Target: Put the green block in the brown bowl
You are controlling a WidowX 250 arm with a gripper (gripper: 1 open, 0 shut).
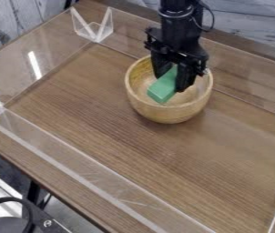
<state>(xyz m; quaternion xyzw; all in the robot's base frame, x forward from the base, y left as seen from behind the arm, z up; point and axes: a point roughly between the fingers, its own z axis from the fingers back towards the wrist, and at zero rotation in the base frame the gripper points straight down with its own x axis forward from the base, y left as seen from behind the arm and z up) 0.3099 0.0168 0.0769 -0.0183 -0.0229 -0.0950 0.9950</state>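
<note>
Pincer of the black robot arm is pressed together on the green block, above the brown bowl — it points downward. The green block is inside the bowl's rim, tilted, with its upper end at the pincer; whether it touches the bowl's bottom, I cannot tell. The bowl stands on the wooden surface. To the bowl's left in the view, and farther back, there is a corner of the clear walls around the surface — well apart from the bowl.
</note>
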